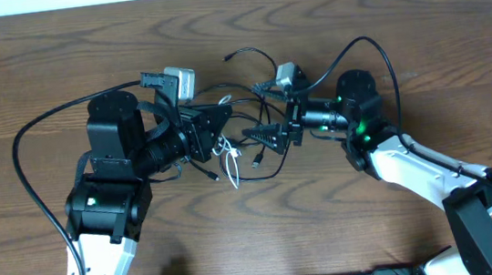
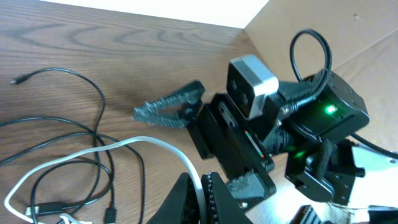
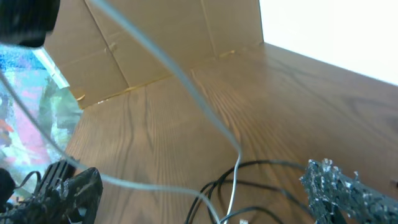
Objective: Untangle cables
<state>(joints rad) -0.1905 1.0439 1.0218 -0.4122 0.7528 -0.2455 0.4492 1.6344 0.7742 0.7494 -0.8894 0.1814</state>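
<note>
At the white cord (image 2: pixel 143 143), left pincer (image 2: pixel 199 185) clenched on it.
Right pincer (image 1: pixel 253 135), released, sits just right of it; black cord (image 2: pixel 102 109) loops nearer this pincer.

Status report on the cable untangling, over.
Left gripper shut on the white cable. Right gripper open, holding nothing. Black cable loops cross the white one on the table. Grippers nearly nose to nose.
</note>
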